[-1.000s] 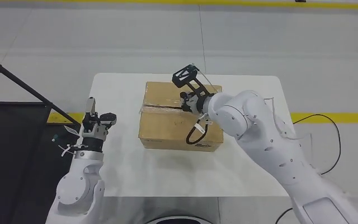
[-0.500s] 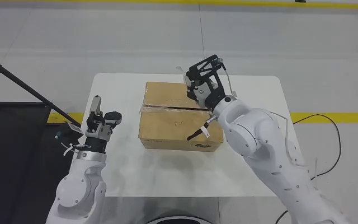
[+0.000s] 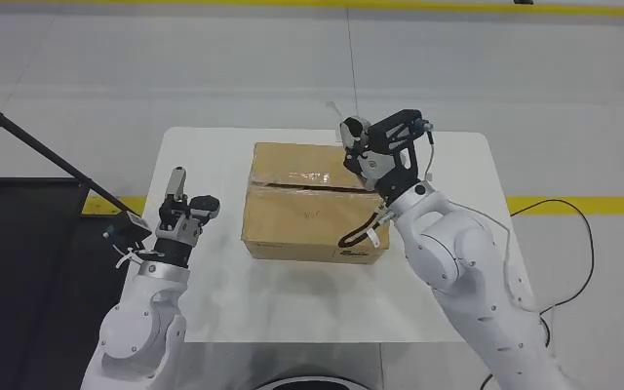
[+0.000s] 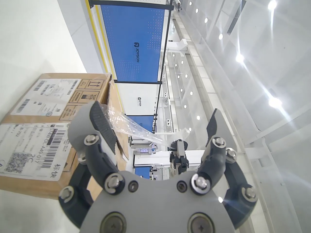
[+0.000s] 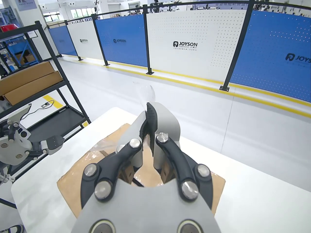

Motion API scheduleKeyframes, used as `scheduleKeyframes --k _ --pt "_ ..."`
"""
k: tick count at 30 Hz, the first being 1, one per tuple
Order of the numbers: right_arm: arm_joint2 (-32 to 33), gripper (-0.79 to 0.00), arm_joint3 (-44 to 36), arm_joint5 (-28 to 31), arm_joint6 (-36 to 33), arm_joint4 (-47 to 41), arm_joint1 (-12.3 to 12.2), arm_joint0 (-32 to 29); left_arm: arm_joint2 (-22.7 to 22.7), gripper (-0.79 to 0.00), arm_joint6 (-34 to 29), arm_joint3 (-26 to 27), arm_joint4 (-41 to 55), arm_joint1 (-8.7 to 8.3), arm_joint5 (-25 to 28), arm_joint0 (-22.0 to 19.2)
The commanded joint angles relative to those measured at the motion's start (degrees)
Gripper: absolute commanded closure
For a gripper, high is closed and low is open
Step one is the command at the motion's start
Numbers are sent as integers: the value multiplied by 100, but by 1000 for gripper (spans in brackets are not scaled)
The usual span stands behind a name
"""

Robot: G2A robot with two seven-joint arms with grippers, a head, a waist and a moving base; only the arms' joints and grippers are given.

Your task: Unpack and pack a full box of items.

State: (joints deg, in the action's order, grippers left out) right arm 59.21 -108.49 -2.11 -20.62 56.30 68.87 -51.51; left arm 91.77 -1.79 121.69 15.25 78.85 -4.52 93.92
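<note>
A brown cardboard box (image 3: 302, 200) with its top seam split sits mid-table. Above the box's far right corner my right gripper (image 3: 353, 135) is shut on a strip of clear tape (image 3: 336, 109). In the right wrist view the pinched fingertips (image 5: 148, 112) hold the tape (image 5: 146, 93) over the box (image 5: 80, 170). My left gripper (image 3: 182, 207) hovers open to the left of the box, nothing between its fingers. From the left wrist view, the open gripper (image 4: 158, 124) faces the labelled box side (image 4: 48, 112), and the tape (image 4: 136, 127) trails off the box top.
The white table (image 3: 429, 292) has bare surface on all sides of the box. A black metal rack (image 5: 60, 90) holding flat cardboard (image 5: 29, 78) stands beyond the table's left side. A black pole (image 3: 58, 166) slants past the table's left edge.
My right gripper has swung rightward and lifted from above the box's seam to its far right corner, drawing the tape with it. The left gripper drifted slightly toward the box.
</note>
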Motion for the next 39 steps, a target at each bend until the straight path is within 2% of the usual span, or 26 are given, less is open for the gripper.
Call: scheduleKeyframes --k 1,9,15,22,33,39 --pt "57 0 30 10 -43 -6 -2 -93 -16 -785 -10 11 -22 -2 -39 -27" --pt "337 0 3 187 232 -90 -20 -565 -57 -785 -211 82 18 -22 -392 -364" --pt "561 0 -157 319 510 -78 -48 -1052 -214 -785 -438 -31 44 -41 -901 -932" --pt "653 0 -106 452 592 -105 -51 -1395 -514 -785 -753 -427 -19 -61 -1431 -1608" --pt "710 0 60 530 753 -227 -8 -1519 -875 -785 -1216 -1148 -47 -81 -1505 -2184" --pt "756 0 95 602 778 -257 9 -1544 -988 -785 -1176 -1545 -44 -79 -1477 -2378"
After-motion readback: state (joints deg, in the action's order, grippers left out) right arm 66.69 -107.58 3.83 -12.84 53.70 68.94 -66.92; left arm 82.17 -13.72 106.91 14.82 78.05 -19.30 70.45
